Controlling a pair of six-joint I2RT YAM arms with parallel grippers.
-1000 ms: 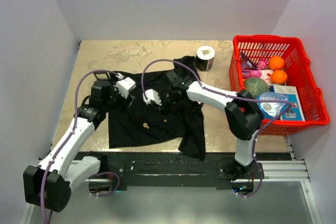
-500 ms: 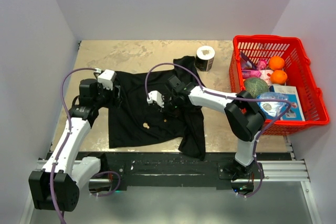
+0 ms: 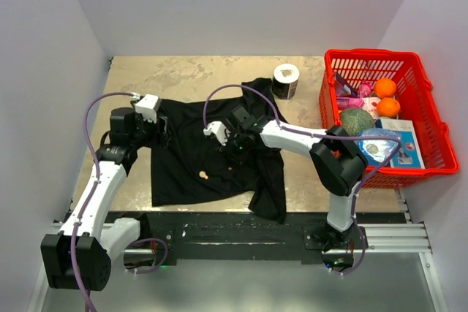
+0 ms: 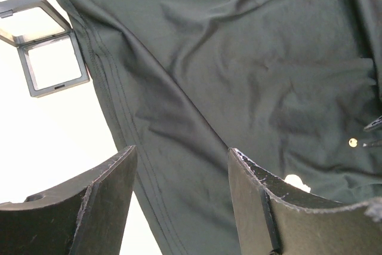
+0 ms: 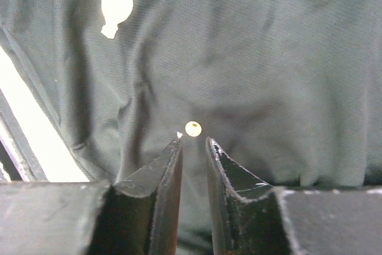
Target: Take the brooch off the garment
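Light in the top view is bright, even and diffuse, with only faint, soft-edged shadows on the table (image 3: 190, 71). The black garment (image 3: 190, 158) swallows nearly all fold detail there. In the left wrist view the bare table burns out to flat white (its mottled surface washed away), while the cloth's creases read clearly. The right wrist view is grainy and grey-green. There the brooch (image 5: 193, 128) glints bright, and the near fingers (image 5: 158, 177) look soft.
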